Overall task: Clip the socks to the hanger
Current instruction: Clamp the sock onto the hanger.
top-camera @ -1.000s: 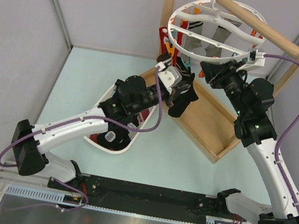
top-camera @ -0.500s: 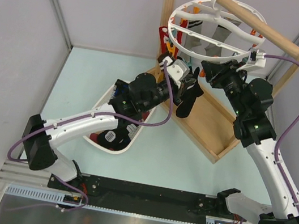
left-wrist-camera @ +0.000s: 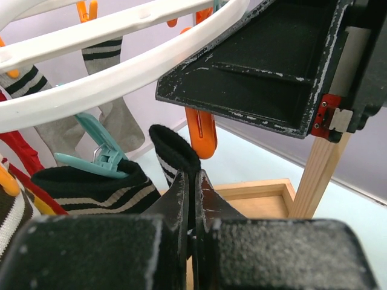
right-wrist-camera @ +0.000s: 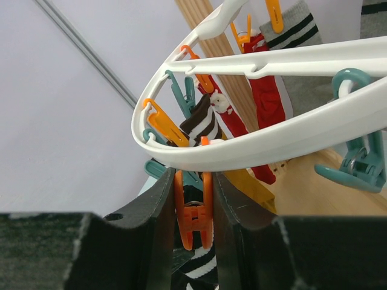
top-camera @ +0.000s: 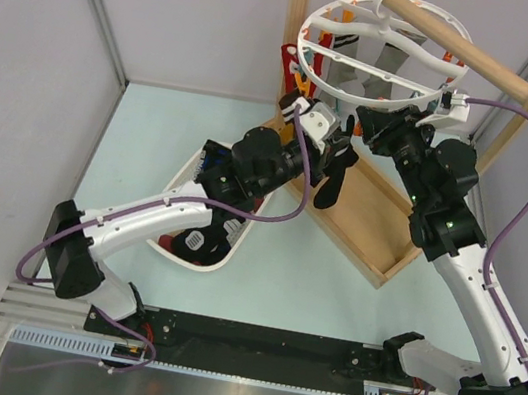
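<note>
you see glossy white plastic on the hanger, soft knit cloth on the sock, a smooth orange plastic clip, a matt wooden frame.

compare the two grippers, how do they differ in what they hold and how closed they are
The left gripper is shut on a black striped sock; the right gripper is shut on an orange clip of the hanger. The left gripper's fingers nearly meet on the thin fabric; the right gripper's fingers stand apart, one on each side of the clip. Both sit close together at the same edge of the hanger.

Left jaws holding black sock, hanger above
</note>
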Robot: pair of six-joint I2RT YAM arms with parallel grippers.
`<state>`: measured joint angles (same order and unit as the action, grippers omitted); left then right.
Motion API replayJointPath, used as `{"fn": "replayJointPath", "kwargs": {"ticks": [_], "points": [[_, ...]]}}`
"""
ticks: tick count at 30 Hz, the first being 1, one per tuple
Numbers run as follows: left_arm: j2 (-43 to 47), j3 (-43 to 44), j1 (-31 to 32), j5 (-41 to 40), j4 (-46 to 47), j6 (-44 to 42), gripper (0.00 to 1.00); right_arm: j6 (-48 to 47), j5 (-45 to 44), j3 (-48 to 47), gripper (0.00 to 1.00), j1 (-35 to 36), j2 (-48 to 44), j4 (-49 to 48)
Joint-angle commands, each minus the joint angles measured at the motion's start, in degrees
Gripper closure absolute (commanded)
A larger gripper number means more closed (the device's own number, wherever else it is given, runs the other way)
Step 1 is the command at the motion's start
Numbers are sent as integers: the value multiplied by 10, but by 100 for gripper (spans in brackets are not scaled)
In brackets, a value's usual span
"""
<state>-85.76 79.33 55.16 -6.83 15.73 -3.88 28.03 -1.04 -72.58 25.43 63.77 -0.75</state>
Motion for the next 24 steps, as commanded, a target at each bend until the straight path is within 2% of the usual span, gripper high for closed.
{"fn": "replayJointPath", "kwargs": {"ticks": [1, 24], "points": [[-9, 33, 7, -17, -7, 1, 100, 4, -59, -23, 100, 0, 0, -23], [-13, 61, 23, -20, -35, -11, 100, -16, -99, -23, 100, 16, 15, -14]]}}
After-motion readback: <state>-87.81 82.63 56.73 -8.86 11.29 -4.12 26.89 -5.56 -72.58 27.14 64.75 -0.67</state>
